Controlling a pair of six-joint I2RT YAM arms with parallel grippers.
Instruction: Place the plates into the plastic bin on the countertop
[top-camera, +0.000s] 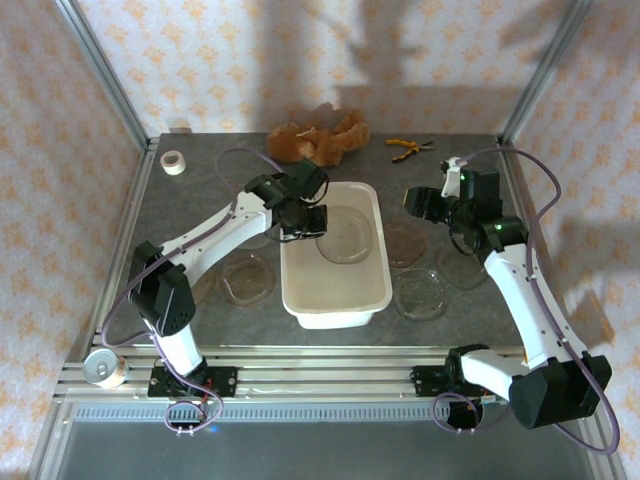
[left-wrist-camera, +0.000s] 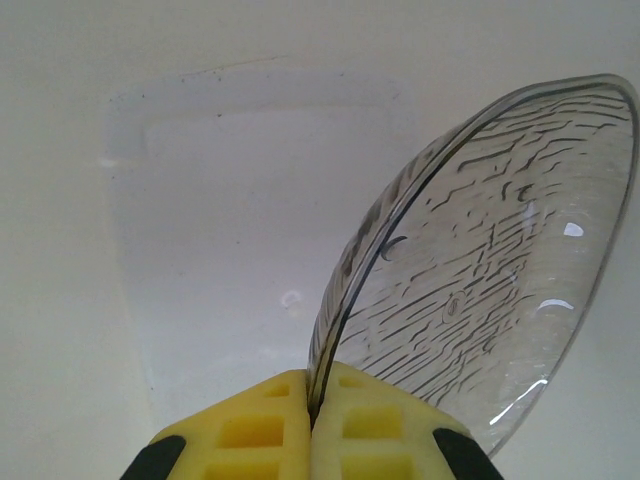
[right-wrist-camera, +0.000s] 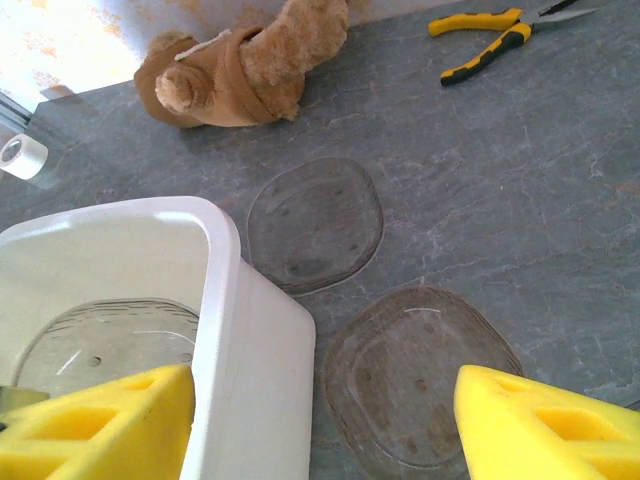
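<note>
The left end effector (left-wrist-camera: 310, 405) is pinching a clear plate (left-wrist-camera: 480, 270) inside the white bin (left-wrist-camera: 60, 300), while the right end effector (right-wrist-camera: 325, 405) is partly open.

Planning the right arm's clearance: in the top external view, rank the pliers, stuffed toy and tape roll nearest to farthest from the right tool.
From the right tool:
1. Pliers, just behind it.
2. Stuffed toy, back centre.
3. Tape roll, far back-left corner.

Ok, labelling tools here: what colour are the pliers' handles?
Pliers: yellow and black handles, clearest in right wrist view.
</note>
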